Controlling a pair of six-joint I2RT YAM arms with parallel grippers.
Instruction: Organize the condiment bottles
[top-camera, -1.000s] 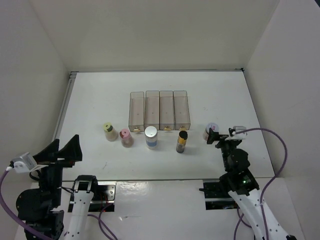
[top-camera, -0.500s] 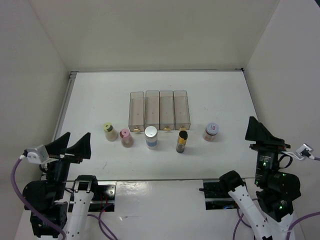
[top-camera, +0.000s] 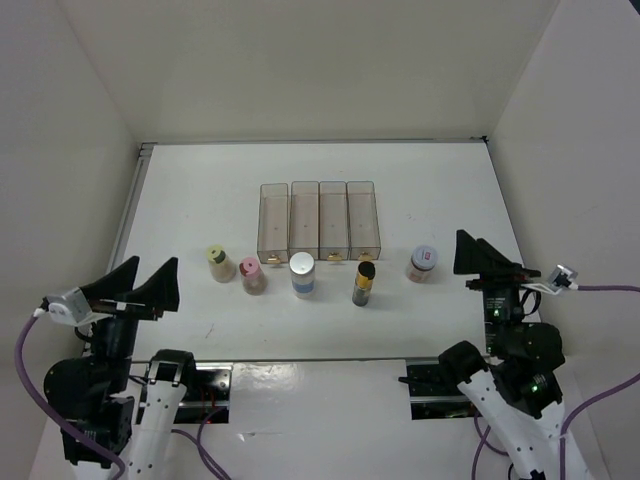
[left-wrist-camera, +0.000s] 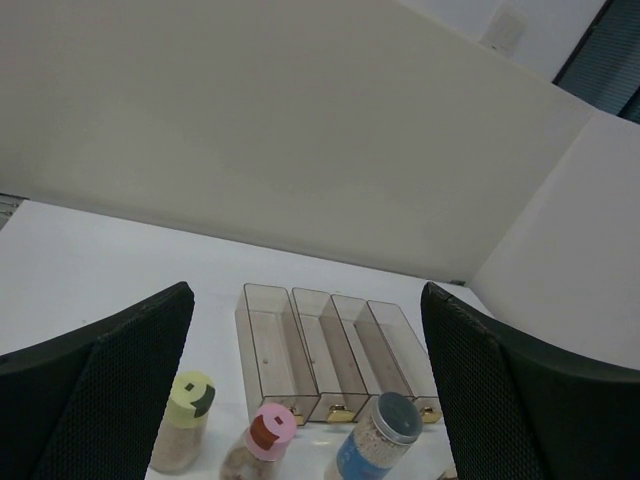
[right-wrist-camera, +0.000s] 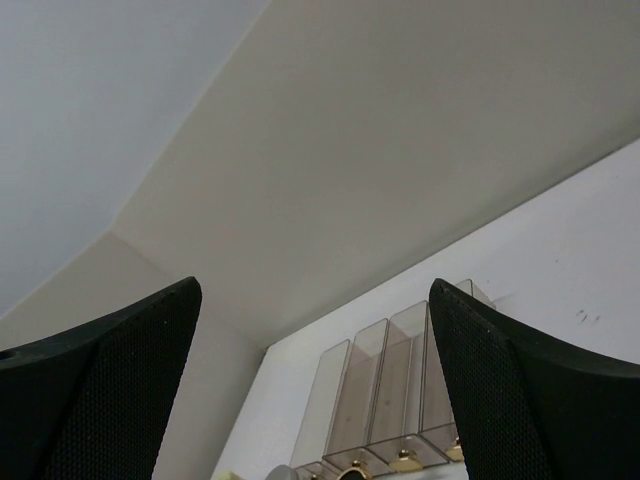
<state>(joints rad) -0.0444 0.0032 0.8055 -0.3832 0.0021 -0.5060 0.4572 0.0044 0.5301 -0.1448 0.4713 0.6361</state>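
Five condiment bottles stand in a row in front of the clear rack (top-camera: 318, 220): yellow-green cap (top-camera: 217, 262), pink cap (top-camera: 252, 274), white cap with blue label (top-camera: 302, 273), dark cap amber (top-camera: 364, 283), and white red-marked cap (top-camera: 423, 262). My left gripper (top-camera: 143, 280) is open and empty, raised near-left of the yellow-green bottle. My right gripper (top-camera: 476, 252) is open and empty, raised just right of the red-marked bottle. The left wrist view shows the yellow-green (left-wrist-camera: 188, 415), pink (left-wrist-camera: 265, 445) and blue-label (left-wrist-camera: 375, 440) bottles between the open fingers. The right wrist view shows the rack (right-wrist-camera: 390, 400).
The rack's four compartments hold nothing and also show in the left wrist view (left-wrist-camera: 330, 350). White walls enclose the table at the back and on both sides. The table's near edge runs in front of the bottle row, by the arm bases.
My right gripper swung from beside the red-marked bottle out to the right, then came partway back left. My left gripper shifted slightly. The bottles have not moved.
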